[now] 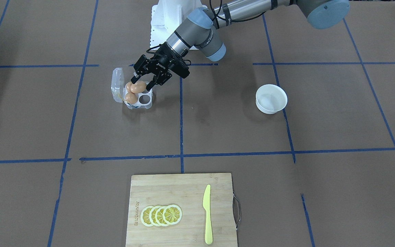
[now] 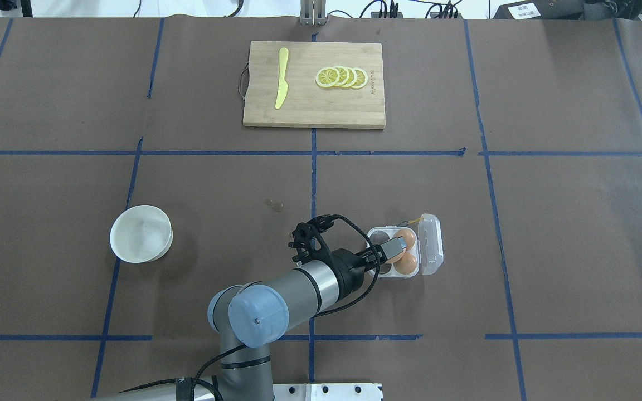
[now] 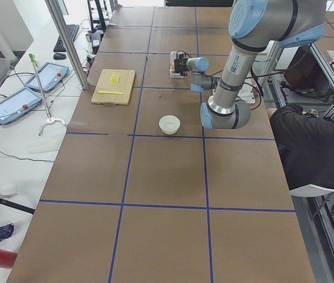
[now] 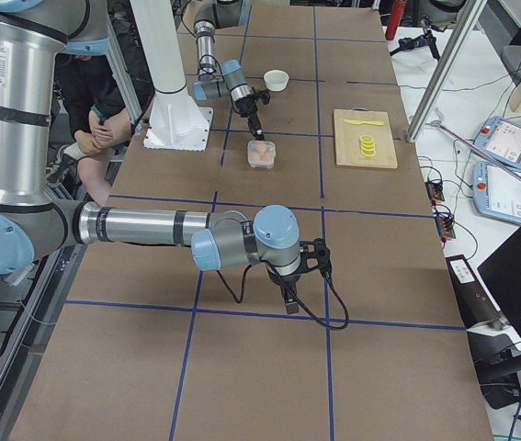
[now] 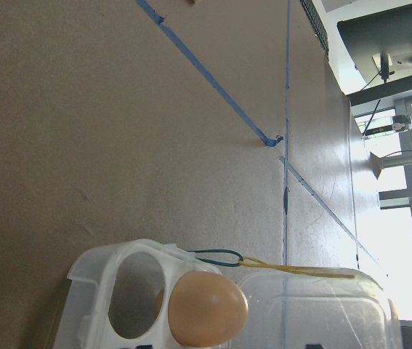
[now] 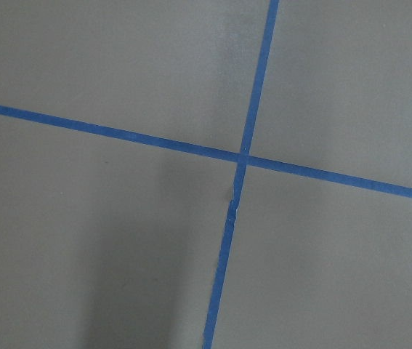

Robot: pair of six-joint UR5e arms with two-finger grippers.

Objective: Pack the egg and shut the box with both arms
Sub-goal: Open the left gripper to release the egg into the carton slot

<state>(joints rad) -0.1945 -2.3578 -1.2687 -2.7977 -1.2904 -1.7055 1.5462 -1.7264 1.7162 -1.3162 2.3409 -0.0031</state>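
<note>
The clear egg box (image 1: 146, 104) stands open, its lid (image 1: 116, 79) tipped up on the side away from my left arm. My left gripper (image 1: 142, 84) hangs tilted over it, open just above an orange-brown egg (image 1: 138, 88) in the back cup. Two more eggs (image 1: 131, 98) sit in the cups by the lid, and one cup (image 1: 145, 99) is empty. The left wrist view shows an egg (image 5: 207, 309), the empty cup and the yellow string (image 5: 300, 270). My right gripper (image 4: 290, 299) hangs over bare table far from the box; it is open.
A white bowl (image 1: 271, 98) stands on my left side of the table. A bamboo cutting board (image 1: 183, 185) at the far edge carries lemon slices (image 1: 161, 215) and a yellow knife (image 1: 207, 214). The white base pedestal (image 1: 170, 20) stands behind the box.
</note>
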